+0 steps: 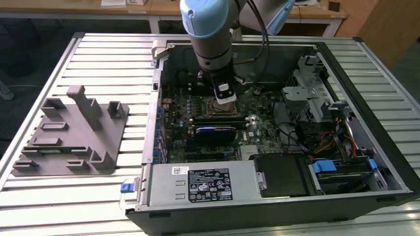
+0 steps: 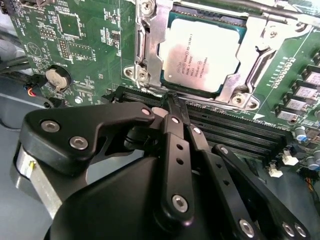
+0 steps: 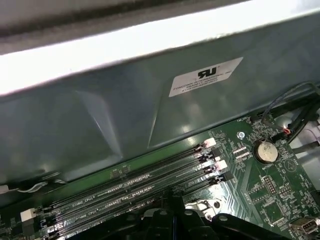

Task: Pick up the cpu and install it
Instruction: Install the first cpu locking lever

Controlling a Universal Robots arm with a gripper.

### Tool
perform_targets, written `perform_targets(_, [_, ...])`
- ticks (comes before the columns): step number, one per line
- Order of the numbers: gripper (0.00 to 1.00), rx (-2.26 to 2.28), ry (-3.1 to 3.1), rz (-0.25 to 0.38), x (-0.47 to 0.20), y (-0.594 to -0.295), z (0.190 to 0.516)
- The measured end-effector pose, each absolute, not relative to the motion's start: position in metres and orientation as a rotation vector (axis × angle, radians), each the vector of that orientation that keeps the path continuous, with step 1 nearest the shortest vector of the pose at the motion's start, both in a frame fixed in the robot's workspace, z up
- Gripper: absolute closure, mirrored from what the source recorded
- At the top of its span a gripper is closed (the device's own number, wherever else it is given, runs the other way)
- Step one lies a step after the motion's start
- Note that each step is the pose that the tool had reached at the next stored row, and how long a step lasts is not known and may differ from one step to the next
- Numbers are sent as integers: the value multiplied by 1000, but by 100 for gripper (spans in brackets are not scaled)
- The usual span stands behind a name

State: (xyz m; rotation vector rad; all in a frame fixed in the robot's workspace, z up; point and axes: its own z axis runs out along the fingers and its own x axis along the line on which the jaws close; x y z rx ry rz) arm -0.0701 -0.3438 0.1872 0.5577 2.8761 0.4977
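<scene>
The cpu [image 2: 202,57] sits flat in the socket [image 2: 150,55]; it looks light, stiff and fragile underneath, so edges only. The end effector [image 2: 175,107], fingers pinched together and empty, hovers just beside the socket.

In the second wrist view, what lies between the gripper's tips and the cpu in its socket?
In the second wrist view, the metal socket frame's edge and the nearest black memory slot lie between the gripper and the cpu.

Pale-blue arm [image 1: 206,29], black screw-studded hand [image 2: 175,107]
</scene>
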Motion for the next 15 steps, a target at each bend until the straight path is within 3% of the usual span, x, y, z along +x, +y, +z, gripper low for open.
perform_targets(15, [89,557,2877,491,-70,-344,203])
